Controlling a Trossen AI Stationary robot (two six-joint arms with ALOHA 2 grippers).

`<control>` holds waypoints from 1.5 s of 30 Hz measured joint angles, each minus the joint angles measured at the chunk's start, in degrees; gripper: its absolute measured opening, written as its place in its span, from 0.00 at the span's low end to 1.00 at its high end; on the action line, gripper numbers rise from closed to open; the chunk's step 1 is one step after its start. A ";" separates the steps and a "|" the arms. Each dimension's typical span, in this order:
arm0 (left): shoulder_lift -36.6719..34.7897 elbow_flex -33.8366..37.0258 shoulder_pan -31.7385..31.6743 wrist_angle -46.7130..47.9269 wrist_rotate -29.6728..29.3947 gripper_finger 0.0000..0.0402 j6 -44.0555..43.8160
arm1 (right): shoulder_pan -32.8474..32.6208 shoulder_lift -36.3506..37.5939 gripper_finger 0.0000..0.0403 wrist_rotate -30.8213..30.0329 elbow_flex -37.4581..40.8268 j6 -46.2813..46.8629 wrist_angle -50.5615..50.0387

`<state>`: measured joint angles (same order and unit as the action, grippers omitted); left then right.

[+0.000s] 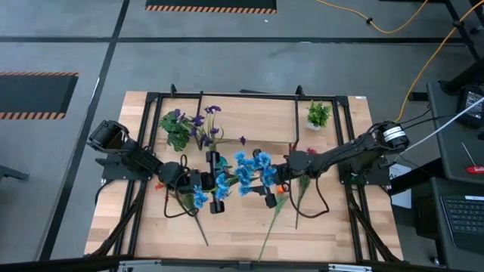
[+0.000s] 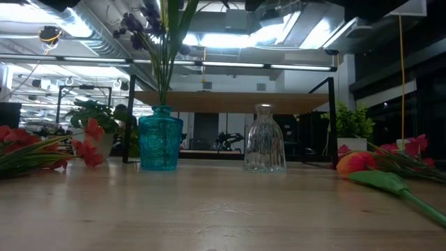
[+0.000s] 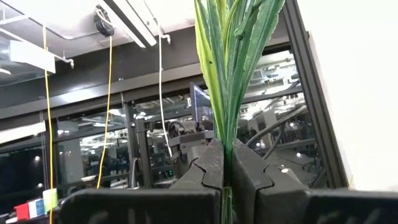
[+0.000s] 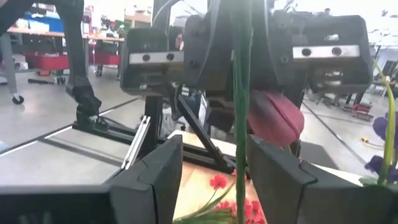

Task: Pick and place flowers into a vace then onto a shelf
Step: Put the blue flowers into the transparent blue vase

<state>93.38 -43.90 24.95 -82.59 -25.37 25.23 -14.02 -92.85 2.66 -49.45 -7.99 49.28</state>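
My left gripper [image 1: 214, 185] is over the middle of the table, shut on the blue-bloomed flower spray [image 1: 243, 169]. My right gripper [image 1: 267, 187] faces it from the right and is open. In the right wrist view its fingers [image 4: 155, 180] stand on either side of the green stem [image 4: 241, 93] without touching it. A teal vase [image 2: 160, 143] holds purple flowers [image 1: 208, 125] upright. A clear glass vase [image 2: 265, 146] stands next to it. The shelf [image 2: 237, 102] spans behind them. Red flowers [image 2: 31, 150] and an orange bud [image 2: 354, 162] lie on the table. My left gripper pinches the blue spray's green stem and leaves [image 3: 227, 140] between its two shut fingers [image 3: 208, 165], which lie across the stem. The spray does not show at table height in the low view, so it is lifted clear.
Two small potted plants stand at the far side, one left [image 1: 175, 130] and one right [image 1: 318, 115]. More loose stems [image 1: 274, 227] lie toward the near edge. A black frame [image 1: 355, 174] borders the table.
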 joint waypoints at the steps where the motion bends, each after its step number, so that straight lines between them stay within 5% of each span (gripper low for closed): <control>1: 0.00 0.00 0.00 -0.02 -0.01 0.01 0.01 | 0.00 -0.28 0.43 0.00 0.00 -0.06 0.90; 18: 0.00 0.00 0.02 0.04 0.04 0.01 0.94 | 0.15 -0.90 0.03 -0.33 0.00 -0.01 1.98; 27: -0.02 0.00 0.58 1.57 -0.53 0.05 1.07 | 0.13 -0.90 0.02 0.04 0.06 2.12 1.38; 37: -0.07 0.01 4.25 3.31 -9.72 0.13 4.04 | 0.46 1.25 0.01 0.26 0.11 3.24 -1.76; 45: -0.04 0.02 4.63 3.61 -11.15 0.21 2.65 | 0.65 1.52 0.01 0.47 0.11 3.24 -2.65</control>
<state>93.34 -43.88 29.58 -78.98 -36.52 27.89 -13.37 -91.33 3.12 -49.34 -4.75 46.64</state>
